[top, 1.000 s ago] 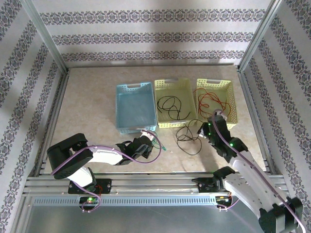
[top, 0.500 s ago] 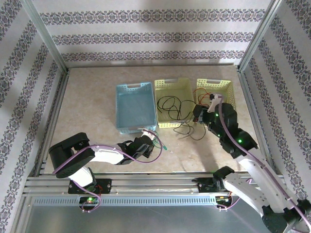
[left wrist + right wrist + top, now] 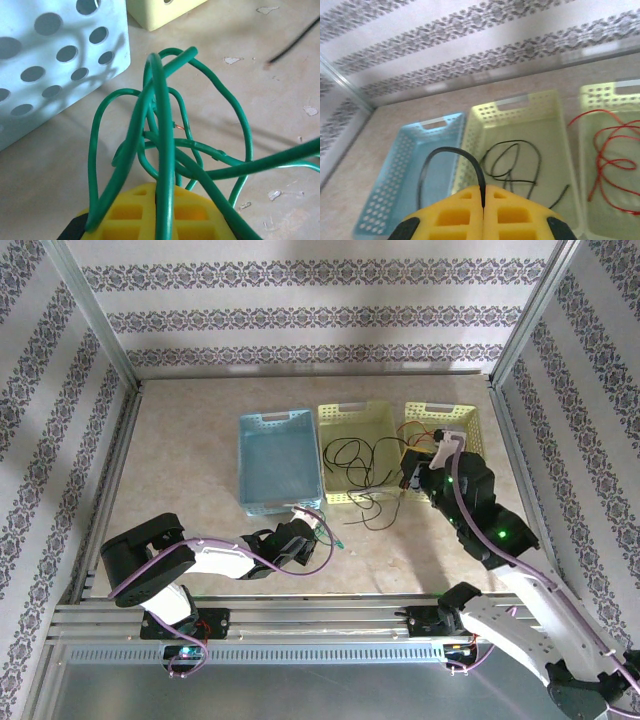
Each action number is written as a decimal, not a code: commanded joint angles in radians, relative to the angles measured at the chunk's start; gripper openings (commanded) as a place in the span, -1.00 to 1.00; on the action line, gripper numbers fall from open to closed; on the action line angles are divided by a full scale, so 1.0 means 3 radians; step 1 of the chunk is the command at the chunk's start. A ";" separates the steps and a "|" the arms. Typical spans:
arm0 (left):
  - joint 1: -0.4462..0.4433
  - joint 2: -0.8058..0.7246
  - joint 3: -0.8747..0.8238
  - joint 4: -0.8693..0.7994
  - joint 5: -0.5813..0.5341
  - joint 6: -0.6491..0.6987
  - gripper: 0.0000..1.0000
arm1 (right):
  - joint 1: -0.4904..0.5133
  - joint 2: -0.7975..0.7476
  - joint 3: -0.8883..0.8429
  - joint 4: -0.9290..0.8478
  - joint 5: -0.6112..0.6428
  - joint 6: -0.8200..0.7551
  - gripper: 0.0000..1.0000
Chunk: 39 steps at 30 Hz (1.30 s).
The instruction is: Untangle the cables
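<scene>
Green cable [image 3: 162, 125] in glossy, smooth plastic insulation, black cable [image 3: 447, 148] in duller sheath, blue basket [image 3: 115, 20] and yellow basket [image 3: 540, 102] of matt perforated plastic, counter [image 3: 270, 40] matt, stone-look, lightly chipped.

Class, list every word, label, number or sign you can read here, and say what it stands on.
None can be read. The pale blue perforated plastic basket, the middle pale yellow perforated basket, the right pale yellow basket and the striped floral wallpaper bear no visible writing.
</scene>
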<state>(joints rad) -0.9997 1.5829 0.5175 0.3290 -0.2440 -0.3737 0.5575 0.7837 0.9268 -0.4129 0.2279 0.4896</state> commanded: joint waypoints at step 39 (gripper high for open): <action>-0.0002 0.0023 -0.0040 -0.0303 0.0063 0.0034 -1.00 | -0.0474 0.1032 0.1274 0.1242 -0.0274 -0.0329 -1.00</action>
<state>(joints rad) -0.9997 1.5856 0.5213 0.3279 -0.2443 -0.3664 0.4408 1.0721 1.2659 -0.1482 0.1955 0.3775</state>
